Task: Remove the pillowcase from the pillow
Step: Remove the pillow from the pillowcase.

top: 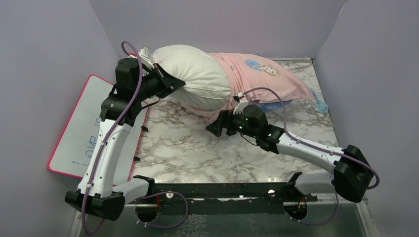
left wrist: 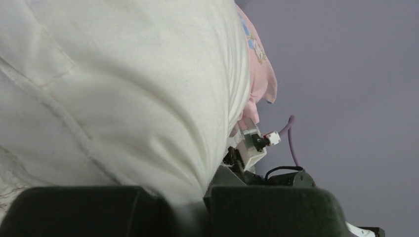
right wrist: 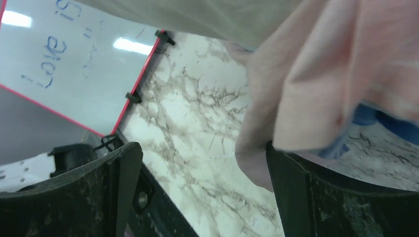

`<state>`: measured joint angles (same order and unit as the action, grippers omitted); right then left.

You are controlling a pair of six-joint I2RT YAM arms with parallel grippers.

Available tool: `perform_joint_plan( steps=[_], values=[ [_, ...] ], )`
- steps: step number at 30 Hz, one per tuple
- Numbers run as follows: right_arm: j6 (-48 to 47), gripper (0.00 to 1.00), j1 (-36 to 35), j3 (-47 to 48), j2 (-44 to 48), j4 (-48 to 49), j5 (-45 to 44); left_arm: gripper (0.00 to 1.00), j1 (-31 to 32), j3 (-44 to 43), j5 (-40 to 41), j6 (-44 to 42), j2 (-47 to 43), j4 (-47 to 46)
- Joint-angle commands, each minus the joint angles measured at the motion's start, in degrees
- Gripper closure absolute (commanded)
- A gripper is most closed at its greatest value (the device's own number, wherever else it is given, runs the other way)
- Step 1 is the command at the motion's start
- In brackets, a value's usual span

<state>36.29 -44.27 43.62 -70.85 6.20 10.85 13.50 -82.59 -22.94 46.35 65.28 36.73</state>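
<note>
Looking down from the top camera, I see the pillow [top: 195,79] over the far part of the desk [top: 197,148], its left end held up high. Its left half is bare and white. Its right half sits inside the pillowcase [top: 262,74], pink side up, with blue showing underneath at the right end. My left pincer [top: 174,85] is on the bare left end. The overhead view hides its jaws, but the left wrist camera shows white pillow fabric pinched into the narrow gap between the dark fingers [left wrist: 84,212], so it is clamped on the pillow. My right pincer [top: 216,129] is well above the marble, just below the case's open hem. Only the right wrist camera shows it properly: spread wide and gripping nothing, with a loose pink fold hanging against the finger [right wrist: 316,197] at the right of that view. It also catches blue handwriting on the pink-edged whiteboard [right wrist: 74,59] beside the desk's left edge.
</note>
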Motion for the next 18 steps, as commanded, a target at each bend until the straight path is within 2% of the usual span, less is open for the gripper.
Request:
perform_joint_plan(
  steps=[1,6,8,11,14,18],
  values=[
    [5.05,0.00,-5.95,-1.52,-6.00,14.67,-25.93,1.00,-0.22,-0.66,0.18,1.62,-3.18,-10.01],
    [8.92,0.00,-12.59,1.73,-16.11,24.77,-48.28,1.00,-0.23,-0.32,0.18,3.05,-3.52,-10.90],
    [9.91,0.00,-12.69,4.41,-21.19,28.58,-50.46,1.00,-0.22,-0.13,0.31,3.45,-3.60,-11.18],
    [11.43,0.00,-12.70,9.85,-26.59,27.67,-53.31,1.00,-0.07,0.10,0.27,4.11,-3.66,-11.56],
    [10.79,0.00,-12.65,10.66,-27.73,32.72,-57.79,1.00,-0.13,0.27,0.36,4.42,-4.00,-11.67],
    [8.90,0.00,-12.01,12.11,-28.28,33.55,-58.37,1.00,-0.14,1.03,0.50,4.45,-4.11,-11.76]
  ],
)
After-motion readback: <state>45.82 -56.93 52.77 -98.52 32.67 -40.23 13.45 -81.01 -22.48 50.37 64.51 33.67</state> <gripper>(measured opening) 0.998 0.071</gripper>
